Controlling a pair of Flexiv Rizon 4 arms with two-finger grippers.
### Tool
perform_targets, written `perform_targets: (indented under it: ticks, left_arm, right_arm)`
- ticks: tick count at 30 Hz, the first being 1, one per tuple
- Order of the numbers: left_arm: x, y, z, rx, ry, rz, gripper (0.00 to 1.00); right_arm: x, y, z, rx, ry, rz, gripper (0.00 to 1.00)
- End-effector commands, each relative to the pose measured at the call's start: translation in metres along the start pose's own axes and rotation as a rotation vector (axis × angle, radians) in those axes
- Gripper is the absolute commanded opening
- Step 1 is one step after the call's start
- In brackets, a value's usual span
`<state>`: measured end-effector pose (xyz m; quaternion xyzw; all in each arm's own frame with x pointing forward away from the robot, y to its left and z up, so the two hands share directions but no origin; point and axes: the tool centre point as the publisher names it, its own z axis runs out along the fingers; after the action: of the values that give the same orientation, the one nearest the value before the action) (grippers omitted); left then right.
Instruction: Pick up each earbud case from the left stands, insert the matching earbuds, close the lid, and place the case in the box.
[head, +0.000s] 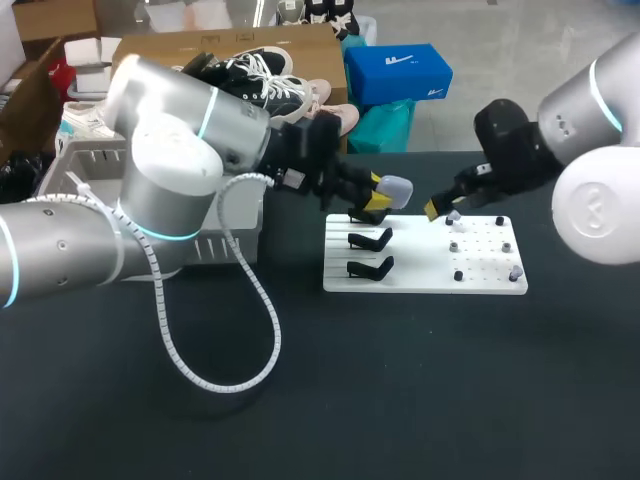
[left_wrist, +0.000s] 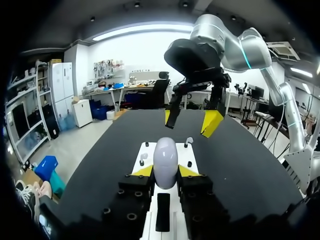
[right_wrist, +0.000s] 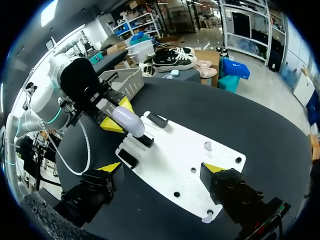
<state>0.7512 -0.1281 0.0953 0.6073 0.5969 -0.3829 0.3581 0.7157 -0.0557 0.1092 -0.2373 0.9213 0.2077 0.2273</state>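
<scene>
Nearest on the table lies the white board (head: 420, 282). Three black stands (head: 371, 268) sit in a row down the board's left side, and the two nearer ones hold nothing. The board's right side has rows of small pegs, some dark and some topped with pale pieces (head: 453, 225) that are probably the earbuds, though they are too small to be sure.

Over the board's far left corner, the left gripper (head: 380, 192) is clenched on the earbud case (head: 395, 186), a pale rounded shell with its lid closed. In the left wrist view one yellow tip presses each side of the case. It sits just above the farthest stand, and I cannot tell whether it touches that stand.

Just above the far edge of the board's right side hangs the right gripper (head: 445, 207). Its fingers are spread wide and hold nothing. It is near the case but does not touch it.

Farther back, off the board's left side and behind the left arm, stands the grey box (head: 88, 158).
</scene>
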Motion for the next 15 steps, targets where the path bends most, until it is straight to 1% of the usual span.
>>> perform_targets:
  ticks: [1, 15]
  left_arm:
    - [-0.001, -0.001, 0.004, 0.010, -0.008, 0.004, 0.00]
    - [-0.001, -0.011, 0.015, 0.065, -0.006, 0.017, 0.00]
  right_arm:
    - [-0.008, -0.001, 0.010, -0.021, 0.013, -0.003, 1.00]
    - [-0.017, 0.001, 0.015, -0.041, 0.006, -0.016, 1.00]
